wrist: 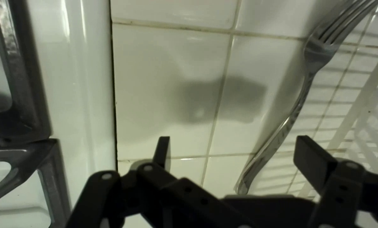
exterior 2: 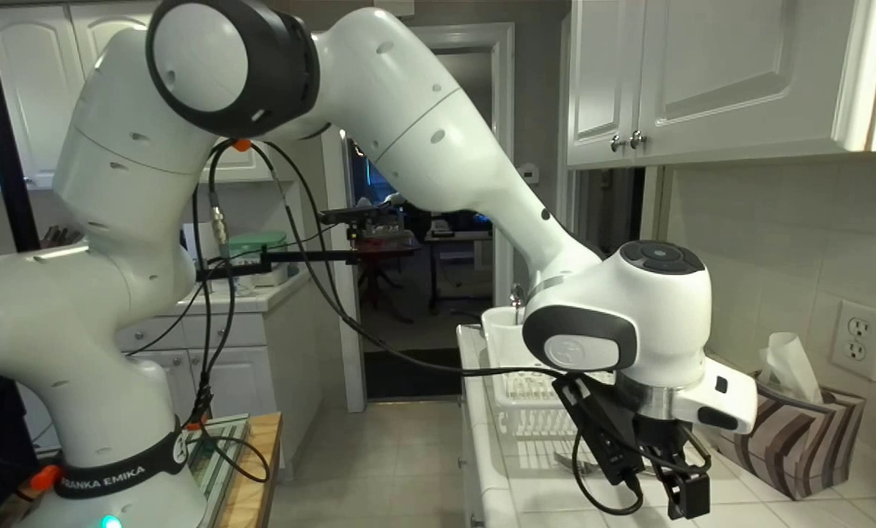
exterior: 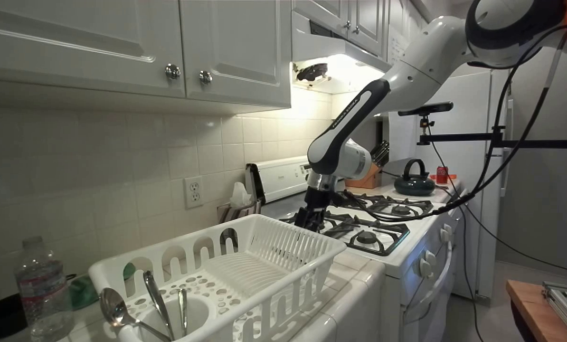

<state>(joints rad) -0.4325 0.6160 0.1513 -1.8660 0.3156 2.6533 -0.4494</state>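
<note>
One slender silver fork (wrist: 298, 104) is lying on the white tiled countertop (wrist: 151, 95) between the gas stove (wrist: 94, 95) and the white dish rack (exterior: 283, 284), its polished metal catching light along the handle. In the wrist view its long axis is slanting, tines pointing to the upper right, handle toward the lower middle. Above, the gripper (wrist: 236, 155) is hanging with jaws spread wide.
</note>
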